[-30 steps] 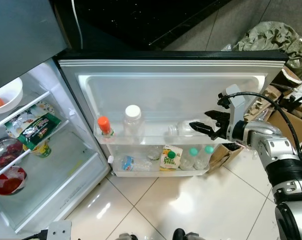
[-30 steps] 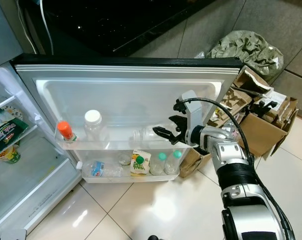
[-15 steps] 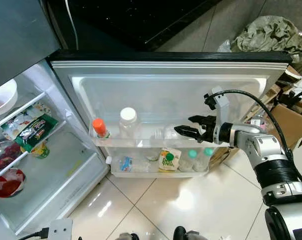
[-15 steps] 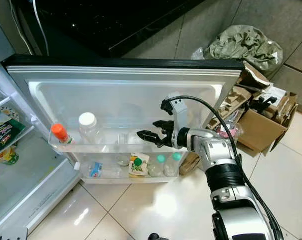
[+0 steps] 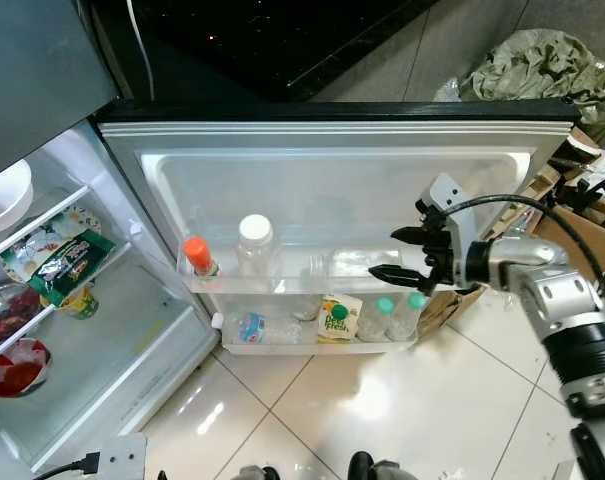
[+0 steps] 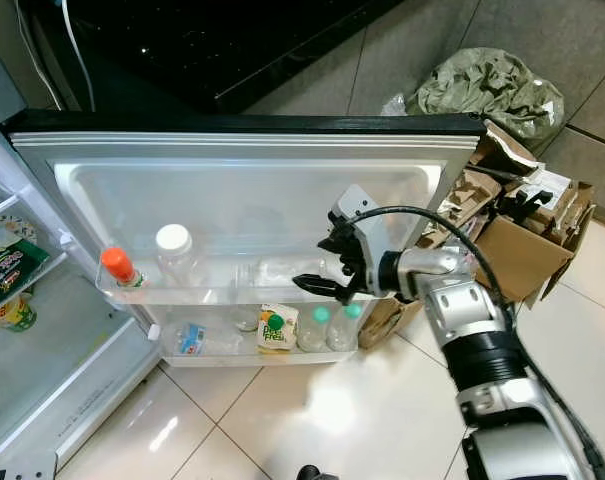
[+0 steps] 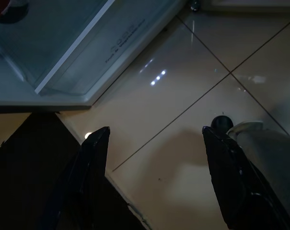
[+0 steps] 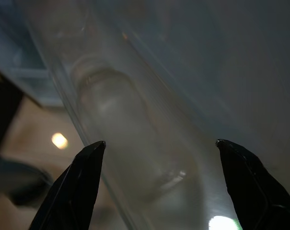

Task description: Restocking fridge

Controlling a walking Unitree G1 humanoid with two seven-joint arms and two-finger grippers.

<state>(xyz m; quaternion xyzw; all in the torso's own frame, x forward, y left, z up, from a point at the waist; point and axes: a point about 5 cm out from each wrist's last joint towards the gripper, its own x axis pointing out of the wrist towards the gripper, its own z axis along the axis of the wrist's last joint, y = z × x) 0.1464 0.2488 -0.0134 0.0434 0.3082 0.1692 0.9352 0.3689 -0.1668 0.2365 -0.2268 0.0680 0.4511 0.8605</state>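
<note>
1. Our right gripper (image 5: 394,253) sits at the right end of the fridge door's upper shelf (image 5: 282,283), fingers spread wide and holding nothing.
2. A clear plastic bottle (image 5: 354,263) lies on its side in that shelf, just beside our fingertips (image 8: 82,182).
3. On the same shelf stand an orange-capped bottle (image 5: 199,256) and a white-capped bottle (image 5: 255,246).
4. Our left gripper (image 7: 154,143) hangs open over the tiled floor (image 7: 192,96).
</note>
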